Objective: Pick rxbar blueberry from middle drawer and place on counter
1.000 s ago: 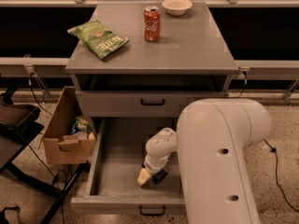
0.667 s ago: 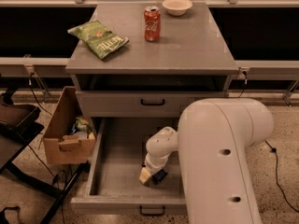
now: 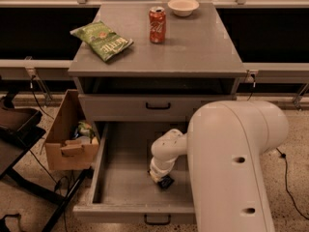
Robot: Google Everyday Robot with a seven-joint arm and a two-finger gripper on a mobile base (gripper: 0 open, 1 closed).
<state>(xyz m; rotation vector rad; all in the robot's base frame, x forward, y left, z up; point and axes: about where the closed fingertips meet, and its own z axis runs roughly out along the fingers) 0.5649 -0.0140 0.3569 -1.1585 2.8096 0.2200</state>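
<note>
The middle drawer [image 3: 120,178] is pulled open at the bottom of the grey cabinet, and its grey floor shows. My white arm reaches down into it from the right. My gripper [image 3: 158,176] is low over the drawer floor, near the middle. The rxbar blueberry [image 3: 167,181] shows as a small dark blue piece right at the gripper's tip, mostly hidden by it. I cannot tell whether it is held. The counter [image 3: 193,47] is the flat grey cabinet top above.
On the counter lie a green crisp bag [image 3: 102,40], a red soda can [image 3: 157,25] and a white bowl [image 3: 183,7]. A closed drawer front [image 3: 158,107] sits above the open drawer. A cardboard box [image 3: 70,141] stands left of the cabinet. My arm's large white housing [image 3: 231,168] fills the lower right.
My gripper has stayed nearly in place inside the drawer. The blue bar stays at its tip. Nothing on the counter has moved.
</note>
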